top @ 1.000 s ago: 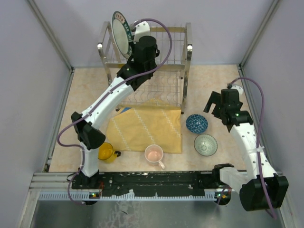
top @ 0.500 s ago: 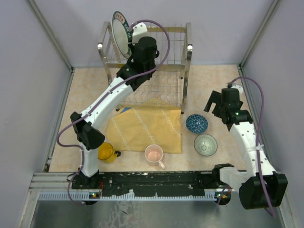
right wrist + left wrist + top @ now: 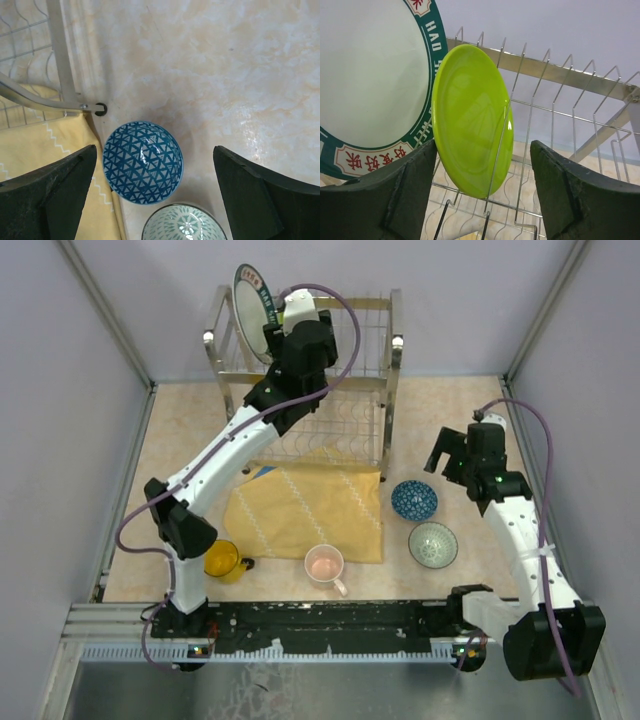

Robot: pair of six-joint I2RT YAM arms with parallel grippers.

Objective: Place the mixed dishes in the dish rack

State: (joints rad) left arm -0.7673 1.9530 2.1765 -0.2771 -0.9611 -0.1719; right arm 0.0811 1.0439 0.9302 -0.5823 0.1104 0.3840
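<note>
The lime-green plate (image 3: 472, 117) stands on edge in a slot of the dish rack (image 3: 560, 75), beside the white plate with dark patterned rim (image 3: 370, 75). My left gripper (image 3: 484, 150) is open, its fingers (image 3: 395, 195) on either side of the green plate's lower edge, gripping nothing. Seen from above, the white plate (image 3: 252, 312) leans at the top left of the dish rack (image 3: 396, 350). My right gripper (image 3: 155, 150) hangs open above the blue patterned bowl (image 3: 143, 162), with the grey-green bowl (image 3: 182, 222) just nearer. The yellow mug (image 3: 222, 559) and pale pink mug (image 3: 325, 565) sit on the table.
A yellow patterned cloth (image 3: 310, 510) lies in front of the rack, its right edge next to the blue bowl (image 3: 414, 500) and grey-green bowl (image 3: 433, 544). Grey walls close in the table on three sides. A black rail runs along the near edge.
My left gripper's jaws have opened and let go of the lime-green plate, which now stands in the rack. The right arm has shifted very slightly.
</note>
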